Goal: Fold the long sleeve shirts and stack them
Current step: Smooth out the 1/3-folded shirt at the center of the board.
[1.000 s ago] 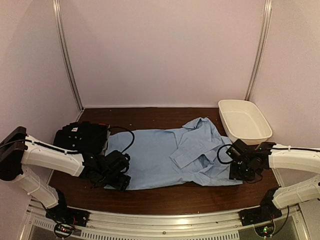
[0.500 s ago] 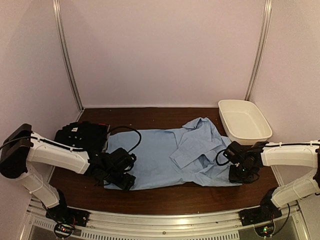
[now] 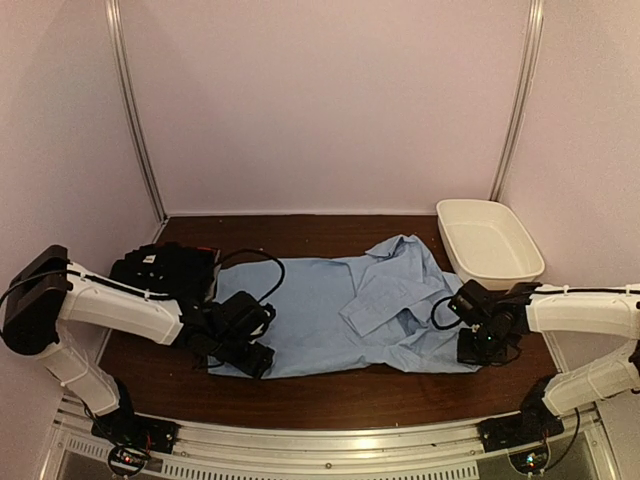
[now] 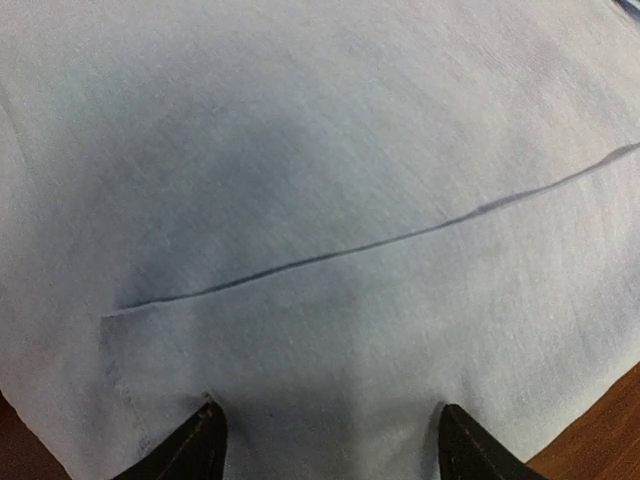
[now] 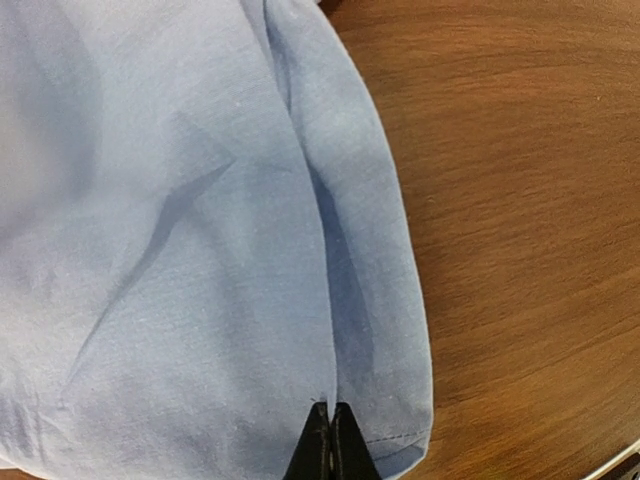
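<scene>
The light blue shirt (image 3: 330, 310) lies spread flat across the brown table, collar end to the right, with a sleeve folded over its body. The black shirt (image 3: 165, 272) sits folded at the left. My left gripper (image 3: 252, 356) rests on the blue shirt's near-left corner. In the left wrist view it (image 4: 330, 445) is open, both fingertips (image 4: 205, 440) resting on the blue cloth (image 4: 320, 200). My right gripper (image 3: 476, 349) is at the shirt's near-right corner. The right wrist view shows it (image 5: 332, 432) shut on a raised fold of the blue cloth (image 5: 180, 250) near the hem.
A white oval tub (image 3: 490, 243) stands at the back right, just beyond the right arm. Bare wood (image 5: 520, 200) lies right of the shirt's edge. A black cable (image 3: 262, 268) loops over the shirt's left end. Walls close in on three sides.
My right gripper has closed from open onto the shirt's fold. The left gripper has slid a little to the right over the shirt's corner and stays open.
</scene>
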Tool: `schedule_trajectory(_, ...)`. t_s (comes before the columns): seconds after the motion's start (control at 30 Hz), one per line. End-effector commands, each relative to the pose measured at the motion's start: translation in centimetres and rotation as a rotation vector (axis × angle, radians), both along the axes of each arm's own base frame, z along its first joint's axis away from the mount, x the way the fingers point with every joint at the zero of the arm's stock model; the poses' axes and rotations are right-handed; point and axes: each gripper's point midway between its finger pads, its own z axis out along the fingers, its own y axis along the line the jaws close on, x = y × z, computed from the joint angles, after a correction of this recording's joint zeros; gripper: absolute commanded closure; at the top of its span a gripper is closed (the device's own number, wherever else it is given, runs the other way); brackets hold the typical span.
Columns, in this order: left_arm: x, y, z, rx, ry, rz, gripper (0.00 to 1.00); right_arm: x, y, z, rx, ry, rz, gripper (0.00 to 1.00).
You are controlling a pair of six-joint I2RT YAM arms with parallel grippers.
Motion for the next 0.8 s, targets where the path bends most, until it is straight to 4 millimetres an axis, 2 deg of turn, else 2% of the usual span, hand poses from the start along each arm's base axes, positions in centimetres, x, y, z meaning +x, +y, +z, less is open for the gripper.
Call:
schedule_trajectory(0.0,-0.8,2.1,-1.7,0.037,0.056,0.033,0.26,0.7,-0.4,1.0,-0.038,-0.020,-0.005,1.00)
schedule_trajectory(0.3,-2.2,4.7,-3.1,0.072,0.100,0.089,0.26,1.3,-1.7,2.1,-0.159,0.000,-0.009,1.00)
schedule_trajectory(0.5,-3.2,5.8,-3.4,0.080,0.118,0.097,0.26,0.7,-4.2,3.4,-0.310,0.034,-0.046,1.00)
schedule_trajectory(0.77,-3.0,4.9,-2.2,0.028,0.090,0.058,0.25,0.5,-4.9,4.3,-0.328,0.016,-0.059,1.00)
